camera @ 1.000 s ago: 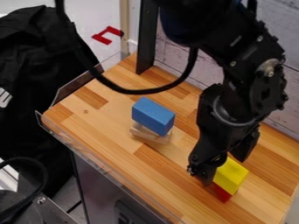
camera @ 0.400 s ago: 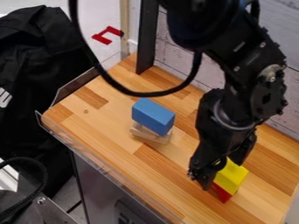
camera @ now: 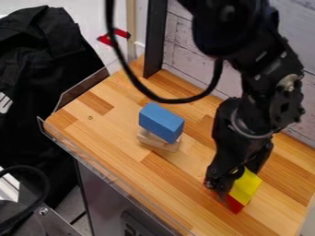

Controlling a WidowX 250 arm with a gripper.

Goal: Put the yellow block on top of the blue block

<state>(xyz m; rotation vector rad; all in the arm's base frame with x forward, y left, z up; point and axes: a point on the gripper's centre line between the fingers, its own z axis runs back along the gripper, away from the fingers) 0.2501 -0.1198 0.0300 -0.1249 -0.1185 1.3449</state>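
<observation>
Yellow block (camera: 246, 184) rests on red block (camera: 235, 204), with gripper (camera: 234, 179) down at its side

Lower right of the frame, the yellow block sits atop the red one, both on the wooden tabletop (camera: 178, 184). The black gripper hangs down at the yellow block's upper left side and covers part of it; whether it is wide, narrow or closed on the block, I cannot tell. The robot arm (camera: 258, 78) comes in from the top edge, right of centre, and a black cable (camera: 175, 100) loops down from the top toward the middle.

The blue block (camera: 161, 122) lies near the centre, tilted, on top of light wooden pieces (camera: 154, 141). It is well apart from the yellow block, up and to its left, so the yellow one is not on it.

Behind the tabletop, a whitish plank wall (camera: 190, 41) fills the upper right, beside a black upright post (camera: 154, 41). Dark cloth (camera: 43, 60) hangs at the left, a red shape (camera: 123, 33) shows in the upper left, and a clear strip (camera: 102, 171) runs along the tabletop's lower left edge.
</observation>
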